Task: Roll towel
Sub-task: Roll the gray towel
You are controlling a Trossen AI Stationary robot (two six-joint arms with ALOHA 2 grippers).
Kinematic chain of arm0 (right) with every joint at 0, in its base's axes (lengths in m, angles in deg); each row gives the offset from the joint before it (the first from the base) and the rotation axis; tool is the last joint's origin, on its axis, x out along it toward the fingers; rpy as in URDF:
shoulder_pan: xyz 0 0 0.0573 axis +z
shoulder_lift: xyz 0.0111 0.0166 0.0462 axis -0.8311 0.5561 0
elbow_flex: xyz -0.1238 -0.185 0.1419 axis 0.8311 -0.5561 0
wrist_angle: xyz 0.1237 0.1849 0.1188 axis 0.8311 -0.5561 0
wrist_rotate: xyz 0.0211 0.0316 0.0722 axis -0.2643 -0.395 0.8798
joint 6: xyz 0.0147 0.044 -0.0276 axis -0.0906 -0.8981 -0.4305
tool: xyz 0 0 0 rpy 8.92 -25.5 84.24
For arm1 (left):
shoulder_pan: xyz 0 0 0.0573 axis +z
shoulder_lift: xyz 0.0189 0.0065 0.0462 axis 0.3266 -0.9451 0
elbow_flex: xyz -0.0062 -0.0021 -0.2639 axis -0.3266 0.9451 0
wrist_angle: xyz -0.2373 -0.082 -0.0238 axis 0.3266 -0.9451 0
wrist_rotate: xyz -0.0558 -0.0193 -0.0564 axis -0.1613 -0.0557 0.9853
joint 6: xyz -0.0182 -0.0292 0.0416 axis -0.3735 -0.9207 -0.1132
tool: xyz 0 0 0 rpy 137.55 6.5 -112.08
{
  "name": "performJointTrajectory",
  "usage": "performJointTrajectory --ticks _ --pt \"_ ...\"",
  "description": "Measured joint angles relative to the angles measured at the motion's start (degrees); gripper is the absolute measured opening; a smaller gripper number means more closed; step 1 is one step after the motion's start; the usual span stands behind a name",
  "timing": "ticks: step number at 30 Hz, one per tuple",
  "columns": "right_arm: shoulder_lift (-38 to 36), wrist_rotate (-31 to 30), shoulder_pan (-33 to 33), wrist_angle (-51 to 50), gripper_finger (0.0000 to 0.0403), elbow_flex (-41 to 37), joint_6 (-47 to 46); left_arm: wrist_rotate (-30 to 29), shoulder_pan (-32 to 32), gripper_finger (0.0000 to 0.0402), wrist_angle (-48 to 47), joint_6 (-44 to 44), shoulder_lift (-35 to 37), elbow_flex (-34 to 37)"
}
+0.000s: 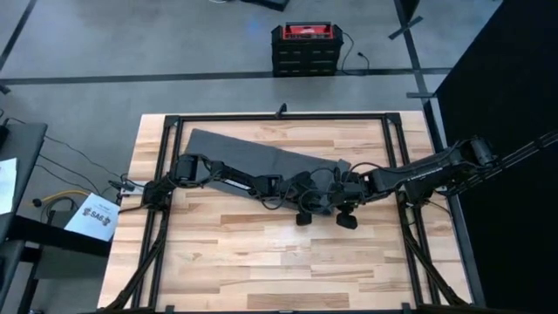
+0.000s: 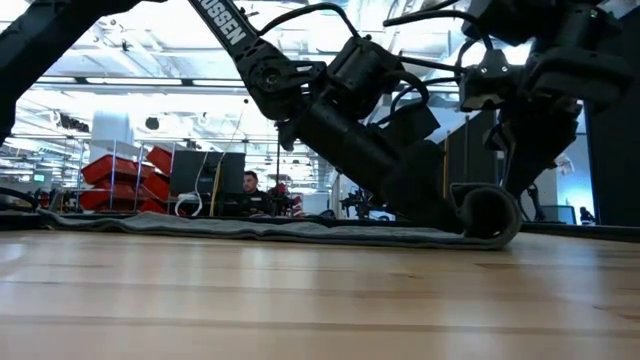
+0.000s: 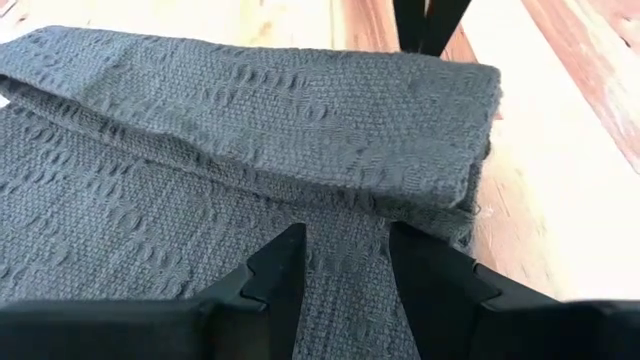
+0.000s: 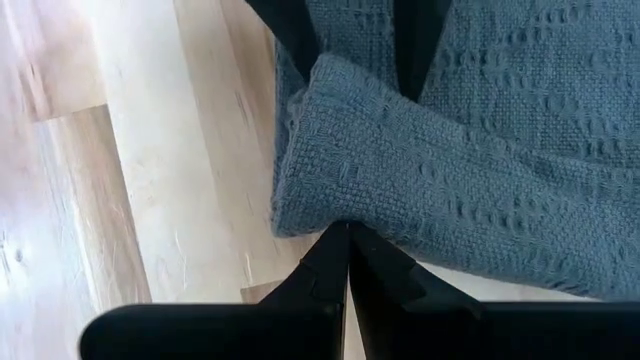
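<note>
Now | towel [image 1: 253,157] lies flat on the far part of the bench [image 1: 261,262], its right end rolled up | left gripper [image 3: 345,260] fingers spread on the cloth | right gripper [image 4: 347,255] fingers closed beside the roll | arm reads "ROSSEN"

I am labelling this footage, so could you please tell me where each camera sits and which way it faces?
High view: overhead, straight down on the table, both arms over the towel.
Low view: table height, looking level into the room; the arms descend onto the towel's rolled end.
Left wrist view: on the left arm, past the left claw, open over the towel.
Right wrist view: on the right arm, past the right claw, shut at the roll.
All four views share the towel.
</note>
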Motion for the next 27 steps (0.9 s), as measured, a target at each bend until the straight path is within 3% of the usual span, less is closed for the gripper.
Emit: performJointTrajectory --ticks 27 --pt "0.5 0.0 -1.9 4.7 0.0000 0.0 5.0 0.0 0.1 0.0134 -0.4 0.1 0.0 0.0"
